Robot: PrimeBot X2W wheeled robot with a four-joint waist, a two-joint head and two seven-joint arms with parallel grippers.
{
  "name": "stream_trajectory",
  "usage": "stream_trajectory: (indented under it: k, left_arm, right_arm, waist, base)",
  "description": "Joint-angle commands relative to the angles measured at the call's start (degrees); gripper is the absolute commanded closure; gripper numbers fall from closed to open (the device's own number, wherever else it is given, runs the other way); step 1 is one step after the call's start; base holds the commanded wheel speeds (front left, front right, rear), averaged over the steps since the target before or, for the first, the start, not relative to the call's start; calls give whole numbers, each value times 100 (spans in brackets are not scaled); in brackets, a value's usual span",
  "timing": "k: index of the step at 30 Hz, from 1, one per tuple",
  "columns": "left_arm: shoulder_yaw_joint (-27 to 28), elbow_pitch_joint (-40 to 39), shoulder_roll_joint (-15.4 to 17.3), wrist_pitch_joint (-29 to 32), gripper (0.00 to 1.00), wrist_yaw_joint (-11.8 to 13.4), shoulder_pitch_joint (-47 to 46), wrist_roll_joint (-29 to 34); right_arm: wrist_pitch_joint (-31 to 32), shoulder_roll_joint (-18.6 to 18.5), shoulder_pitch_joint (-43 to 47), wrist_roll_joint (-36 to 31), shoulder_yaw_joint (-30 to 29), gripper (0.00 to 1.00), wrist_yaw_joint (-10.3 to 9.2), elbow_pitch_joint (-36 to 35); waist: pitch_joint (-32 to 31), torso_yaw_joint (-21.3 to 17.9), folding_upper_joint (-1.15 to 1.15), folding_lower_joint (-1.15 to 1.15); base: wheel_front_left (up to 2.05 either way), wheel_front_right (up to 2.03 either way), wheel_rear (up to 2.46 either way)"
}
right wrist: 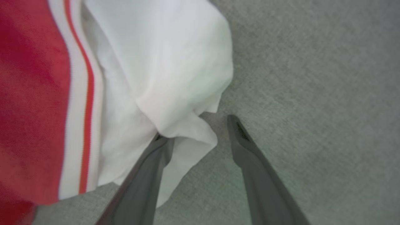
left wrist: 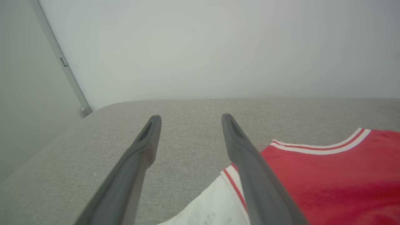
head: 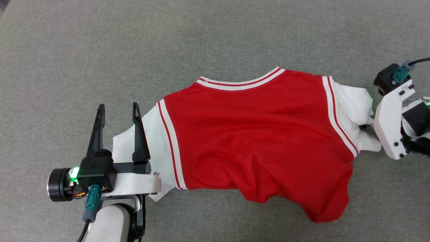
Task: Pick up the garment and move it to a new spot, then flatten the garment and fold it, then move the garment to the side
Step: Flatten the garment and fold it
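Grey cloth-topped desk (head: 215, 33) runs out of frame on every side in the head view. At its centre we log the garment (head: 255, 141), long axis sleeve to sleeve across the view, collar (head: 242, 82) toward the far side, hem (head: 322, 208) bunched at the near right so its edge is hard to trace. Left end effector (head: 118, 107) stands spread at the left sleeve (head: 154, 134), contact unclear; right end effector (right wrist: 197, 128) is spread too, one fingertip hidden under a fold of the right sleeve (right wrist: 162, 62).
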Motion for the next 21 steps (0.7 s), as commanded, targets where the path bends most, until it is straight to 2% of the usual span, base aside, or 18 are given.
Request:
stream_trajectory:
  k: [1, 7, 14, 18, 21]
  left_arm:
    - [54, 44, -35, -14, 0, -44, 41, 54]
    - [191, 153, -86, -14, 0, -152, 197, 112]
    - [322, 165, -135, -14, 0, -250, 354, 148]
    - [362, 183, -153, -14, 0, -296, 393, 157]
    - [390, 217, -164, -14, 0, -324, 411, 197]
  right_arm:
    - [-233, 260, 154, 73, 244, 100, -8, 124]
    - [-992, -331, -162, 285, 133, 100, -8, -181]
    - [-1384, -993, 378, 497, 126, 100, -8, -662]
    - [-1446, -1092, 870, 646, 31, 100, -7, -684]
    - [-1506, -983, 1408, 760, -29, 100, -8, -496]
  waist:
    - [-139, -71, 0, 1]
    - [-528, -270, 0, 1]
    - [-777, -481, 0, 1]
    - [-800, -533, 0, 1]
    - [-794, -571, 0, 1]
  base:
    - [0, 0, 0]
    - [0, 0, 0]
    - [0, 0, 0]
    - [0, 0, 0]
    - [0, 0, 0]
